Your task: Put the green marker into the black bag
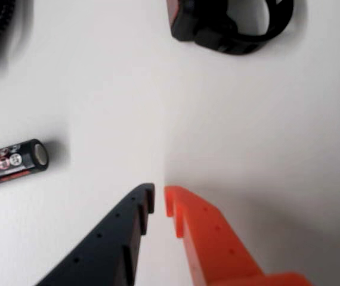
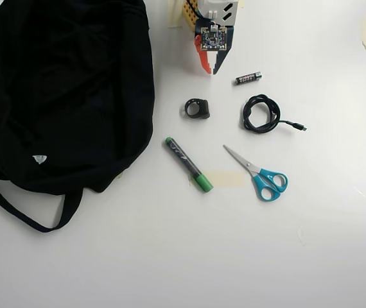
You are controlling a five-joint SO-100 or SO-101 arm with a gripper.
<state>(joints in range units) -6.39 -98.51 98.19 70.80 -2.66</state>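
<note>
marker: the green marker point(image 2: 189, 164) lies flat on the white table point(image 2: 170, 256) in the overhead view, slanted, small green end up-left, bright green cap down-right with its tip beside a strip of pale tape point(image 2: 225, 178). nothing touches it, and my wrist view does not show it at all.

bag: the black bag point(image 2: 61, 90) fills the upper left of the overhead view, its near edge just beside the marker's small end, strap trailing toward the bottom. i cannot make out an opening from here.

pincer: the gripper point(image 1: 159, 199) is empty, its black and orange jaws nearly closed with only a thin slit between the tips. in the overhead view it point(image 2: 209, 67) sits close to the arm's base at the top, well apart from the marker.

clutter: a small black ring-shaped object point(image 2: 197, 108) lies between the gripper and the marker; the battery point(image 1: 14, 162) is beside the gripper, the coiled cable point(image 2: 261, 113) and blue-handled scissors point(image 2: 260, 174) off to the right.

step: i judge this as the very start, the reach not yet made.

next move: i would need to spread the jaws, travel past the ring-shaped object, turn the wrist across the slanted barrel, and come down near its middle.
</note>
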